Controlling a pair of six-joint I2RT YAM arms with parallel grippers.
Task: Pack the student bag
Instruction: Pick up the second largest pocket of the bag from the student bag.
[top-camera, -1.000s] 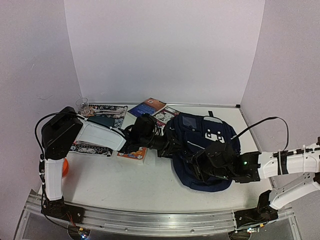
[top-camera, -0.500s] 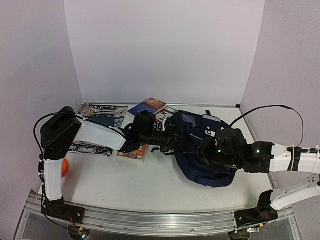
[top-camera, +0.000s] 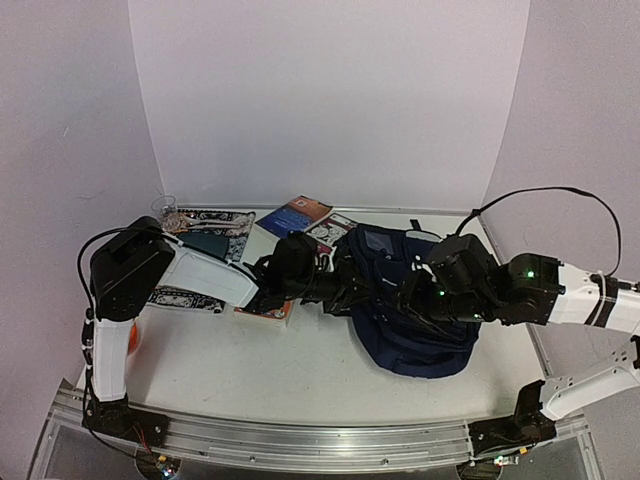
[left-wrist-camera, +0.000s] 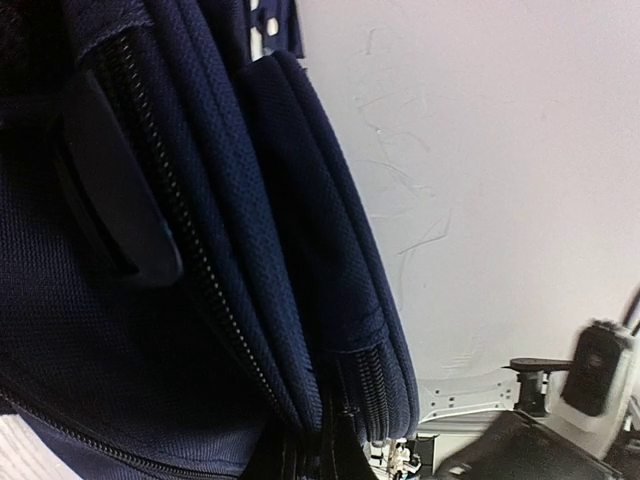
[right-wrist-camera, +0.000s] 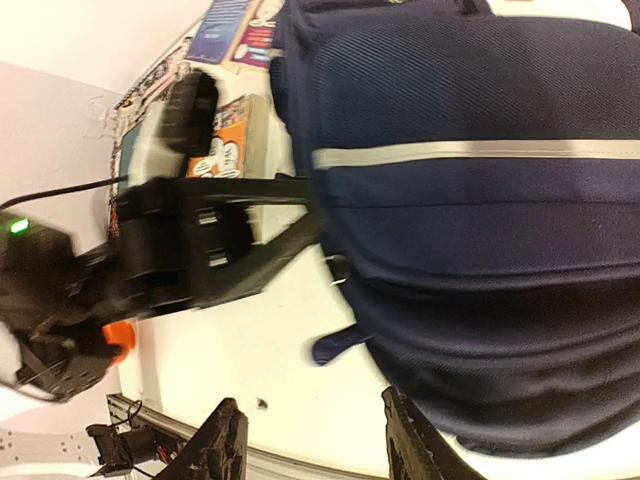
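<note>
The student bag (top-camera: 420, 338), navy with a pale stripe, lies right of the table's middle. My left gripper (top-camera: 345, 286) is shut on the bag's left edge. In the left wrist view the bag's zippered seams (left-wrist-camera: 300, 250) fill the left half of the frame and run down between the jaws at the bottom. My right gripper (top-camera: 418, 300) hovers over the bag's middle. In the right wrist view its fingers (right-wrist-camera: 225, 440) stand apart with nothing between them, over bare table beside the bag (right-wrist-camera: 480, 200). A blue zip tab (right-wrist-camera: 335, 345) sticks out from the bag's edge.
Two books (top-camera: 298, 213) lie at the back, behind the left arm. An orange-covered book (top-camera: 265, 309) lies under that arm. A black patterned mat (top-camera: 205, 222) and a clear cup (top-camera: 165, 208) are at the back left. An orange ball (top-camera: 130, 335) sits by the left base.
My right arm has swung from the bag's front edge back and up over its middle. The bag has bunched up and shifted slightly. The left gripper has kept its hold.
</note>
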